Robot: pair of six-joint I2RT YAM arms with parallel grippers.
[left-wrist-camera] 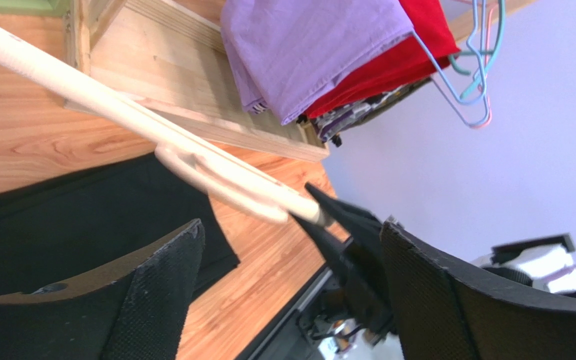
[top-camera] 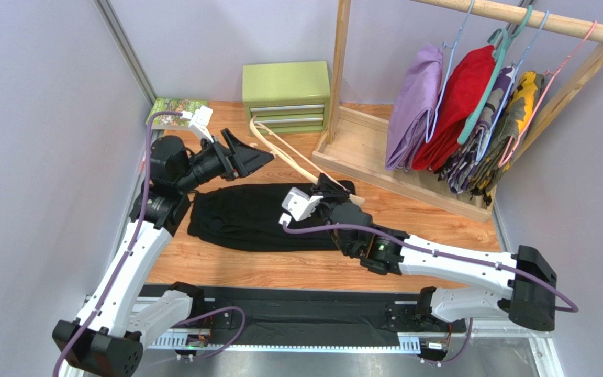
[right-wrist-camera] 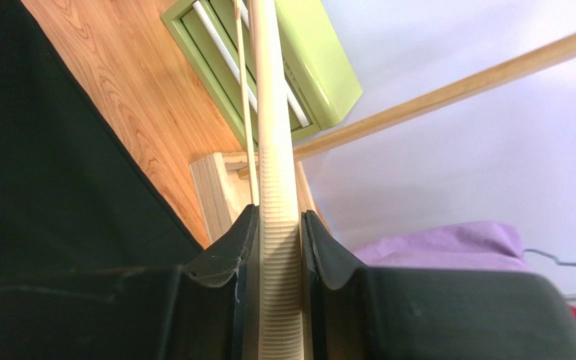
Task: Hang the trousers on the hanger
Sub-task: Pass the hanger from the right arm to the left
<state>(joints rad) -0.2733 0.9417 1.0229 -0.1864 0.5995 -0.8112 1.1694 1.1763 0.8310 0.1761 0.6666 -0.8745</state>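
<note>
Top view, near edge: both arm bases; the right arm reaches in from the right over the table (top-camera: 297,271)

Trousers (top-camera: 253,220) lie flat and folded on the wood mid-table, a dark slab between the two arms, not on the hanger

Right gripper (top-camera: 334,192) sits over the trousers' far right corner, at one end of the hanger (top-camera: 281,153). From above the grip itself is hard to read; the right wrist view settles it: right gripper (right-wrist-camera: 276,217) with both jaws pressed onto the ribbed edge of the hanger (right-wrist-camera: 272,112), pinching it, black cloth to the left below

Hanger runs from that grip back and leftward toward the green drawer box (top-camera: 286,96)

Left gripper (top-camera: 251,159) is beside the hanger's middle, above the trousers' far edge. Its own camera shows what the top view cannot: left gripper (left-wrist-camera: 291,229) with fingers (left-wrist-camera: 141,300) spread wide, nothing between them, hanger (left-wrist-camera: 118,109) crossing beyond the tips

Far right: wooden rack (top-camera: 375,153) with a purple garment (top-camera: 413,106) and a red garment (top-camera: 458,102) hung among others
</note>
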